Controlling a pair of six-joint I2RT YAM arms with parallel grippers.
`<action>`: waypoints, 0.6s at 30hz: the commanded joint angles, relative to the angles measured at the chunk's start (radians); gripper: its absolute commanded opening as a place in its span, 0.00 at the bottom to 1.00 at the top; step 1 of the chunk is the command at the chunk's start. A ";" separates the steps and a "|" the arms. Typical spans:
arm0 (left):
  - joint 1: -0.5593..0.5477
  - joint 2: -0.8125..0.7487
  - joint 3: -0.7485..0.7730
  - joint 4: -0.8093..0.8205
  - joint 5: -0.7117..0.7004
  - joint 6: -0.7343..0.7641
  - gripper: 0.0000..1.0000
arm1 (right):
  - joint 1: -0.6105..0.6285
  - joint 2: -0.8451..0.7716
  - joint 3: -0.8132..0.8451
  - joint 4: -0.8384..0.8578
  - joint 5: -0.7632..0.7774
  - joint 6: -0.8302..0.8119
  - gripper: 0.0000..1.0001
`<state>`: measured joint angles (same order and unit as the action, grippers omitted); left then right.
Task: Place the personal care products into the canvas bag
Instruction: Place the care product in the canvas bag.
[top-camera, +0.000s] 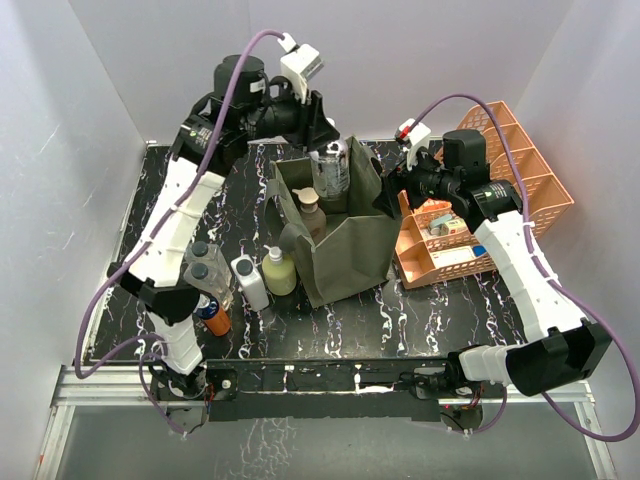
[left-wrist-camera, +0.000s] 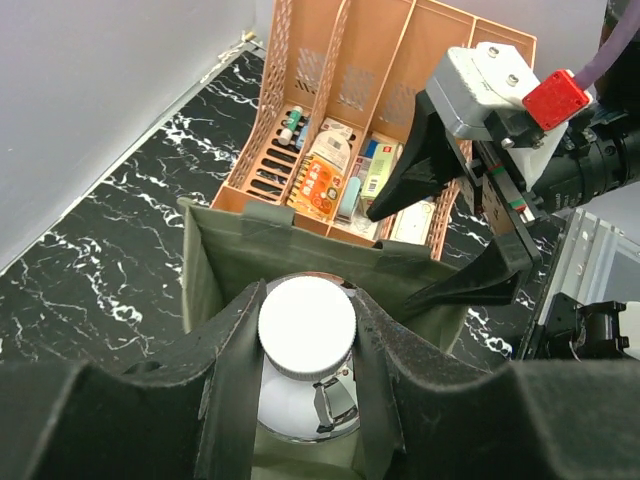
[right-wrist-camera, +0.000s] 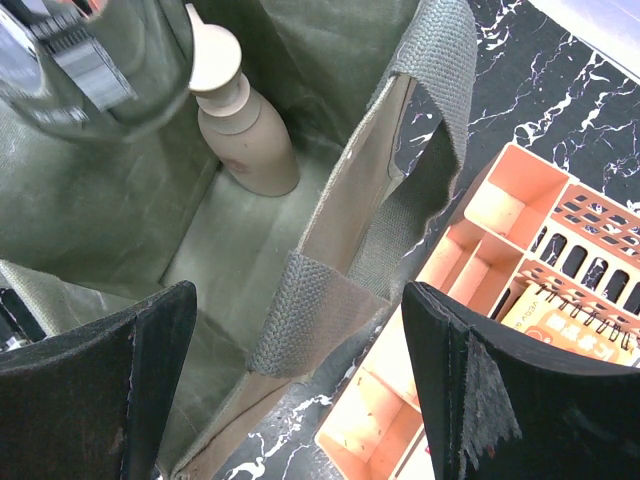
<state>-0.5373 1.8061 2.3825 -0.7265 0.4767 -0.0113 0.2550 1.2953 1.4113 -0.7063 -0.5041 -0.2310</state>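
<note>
Over the open mouth of the bag (top-camera: 345, 245), the left gripper (left-wrist-camera: 306, 310) pinches a clear bottle with a white cap (top-camera: 330, 168), a finger pressed on each side just under the cap. The bottle hangs upright. From the left wrist view it sits inside the bag's rim line, but how deep it is, I cannot tell.

The right gripper (right-wrist-camera: 298, 300) is spread wide, straddling the bag's right wall at the strap handle (right-wrist-camera: 440, 90), one finger inside the bag and one outside. It is not closed on the fabric.

A tan bottle (right-wrist-camera: 240, 130) stands upright on the bag's floor.

On the desk (top-camera: 430, 310) left of the bag:
- pale yellow bottle (top-camera: 280, 272)
- white bottle (top-camera: 250, 283)
- two clear bottles with black caps (top-camera: 205, 262)
- orange bottle (top-camera: 215, 318)

An orange tray (top-camera: 510, 180) sits right of the bag.

Step judged: drop-in of the second bottle, with five waiting. The next move calls for lowering the bottle onto the free floor beside the tan bottle without knocking it, spreading the left fingers, and rising straight up clear of the bag's rim. The right gripper looks placed to steady the wall.
</note>
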 joint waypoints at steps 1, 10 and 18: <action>-0.036 -0.029 0.021 0.190 0.022 -0.017 0.00 | 0.001 -0.045 0.001 0.027 -0.003 -0.006 0.86; -0.045 -0.035 -0.259 0.408 0.139 -0.002 0.00 | -0.013 -0.095 -0.051 0.053 -0.004 0.000 0.62; -0.045 -0.002 -0.388 0.406 0.191 0.203 0.00 | -0.013 -0.109 -0.077 0.071 -0.016 0.021 0.23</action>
<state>-0.5808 1.8462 2.0060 -0.4564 0.5701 0.0597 0.2466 1.2098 1.3430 -0.6865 -0.5137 -0.2211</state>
